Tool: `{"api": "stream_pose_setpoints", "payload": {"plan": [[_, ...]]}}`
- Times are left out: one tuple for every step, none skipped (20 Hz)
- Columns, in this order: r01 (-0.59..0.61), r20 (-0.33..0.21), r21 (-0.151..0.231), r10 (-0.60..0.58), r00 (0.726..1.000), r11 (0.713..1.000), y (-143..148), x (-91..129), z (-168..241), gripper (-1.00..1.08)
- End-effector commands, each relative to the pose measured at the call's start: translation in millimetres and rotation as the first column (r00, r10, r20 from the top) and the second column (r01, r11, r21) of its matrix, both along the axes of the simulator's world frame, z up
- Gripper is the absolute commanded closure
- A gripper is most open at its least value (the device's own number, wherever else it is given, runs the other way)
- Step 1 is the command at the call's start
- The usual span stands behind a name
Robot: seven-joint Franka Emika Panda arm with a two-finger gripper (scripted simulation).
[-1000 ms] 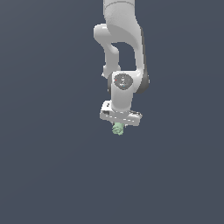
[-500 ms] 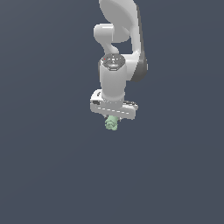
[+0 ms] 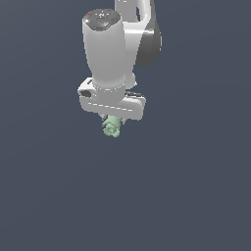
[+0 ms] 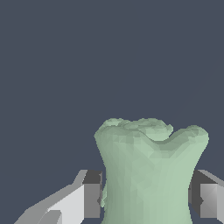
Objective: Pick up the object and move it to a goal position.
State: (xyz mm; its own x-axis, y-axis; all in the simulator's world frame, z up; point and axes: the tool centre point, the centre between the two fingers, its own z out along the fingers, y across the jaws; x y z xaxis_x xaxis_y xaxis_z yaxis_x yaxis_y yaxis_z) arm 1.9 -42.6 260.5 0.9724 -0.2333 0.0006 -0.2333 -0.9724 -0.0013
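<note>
Compared with half a second ago, the arm point(image 3: 110, 63) has swung further toward the exterior view's left and looms larger, its top cap now facing the camera less squarely; the object point(image 3: 112, 127) has travelled with it and hangs under the hand as before.

The gripper point(image 3: 113, 121) pinches the object: in the wrist view the two fingers point(image 4: 92, 194) press against its sides, one on each flank, with no gap showing between pad and piece. In the exterior view the fingers themselves are mostly hidden behind the hand's white body, and only the lower part of the object pokes out beneath it.

The object point(image 4: 148, 175) is a pale mint-green, matte lump. Seen from the wrist it looks like a waisted block, narrower in the middle and flaring toward a bumpy, uneven far end with a shallow notch. From outside it reads as a small knobbly cluster, narrower than the hand above it.

It is held in mid-air, touching nothing but the fingers, against a plain dark blue-grey background.

Count: one arm, one gripper with two fingers, one object.
</note>
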Motion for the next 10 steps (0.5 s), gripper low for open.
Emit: {"api": "stream_pose_setpoints", "payload": {"plan": [[0.0, -0.001, 0.0, 0.0, 1.0, 1.0, -11.4, 4.5, 25.7, 1.08], [0.0, -0.001, 0.0, 0.0, 1.0, 1.0, -15.8, 6.5, 35.5, 1.08], [0.0, -0.001, 0.0, 0.0, 1.0, 1.0, -20.3, 8.6, 45.4, 1.08], [-0.001, -0.001, 0.0, 0.001, 1.0, 1.0, -24.4, 10.6, 55.0, 1.08], [-0.001, -0.001, 0.0, 0.001, 1.0, 1.0, -28.6, 12.6, 64.3, 1.08], [-0.001, -0.001, 0.0, 0.001, 1.0, 1.0, -32.6, 14.5, 73.1, 1.08], [-0.001, -0.001, 0.0, 0.001, 1.0, 1.0, -36.4, 16.4, 81.6, 1.08], [-0.001, -0.001, 0.0, 0.001, 1.0, 1.0, -40.1, 18.2, 89.7, 1.08], [-0.001, -0.001, 0.0, 0.001, 1.0, 1.0, -43.6, 19.9, 97.5, 1.08], [-0.001, -0.001, 0.0, 0.001, 1.0, 1.0, -47.0, 21.6, 105.0, 1.08]]}}
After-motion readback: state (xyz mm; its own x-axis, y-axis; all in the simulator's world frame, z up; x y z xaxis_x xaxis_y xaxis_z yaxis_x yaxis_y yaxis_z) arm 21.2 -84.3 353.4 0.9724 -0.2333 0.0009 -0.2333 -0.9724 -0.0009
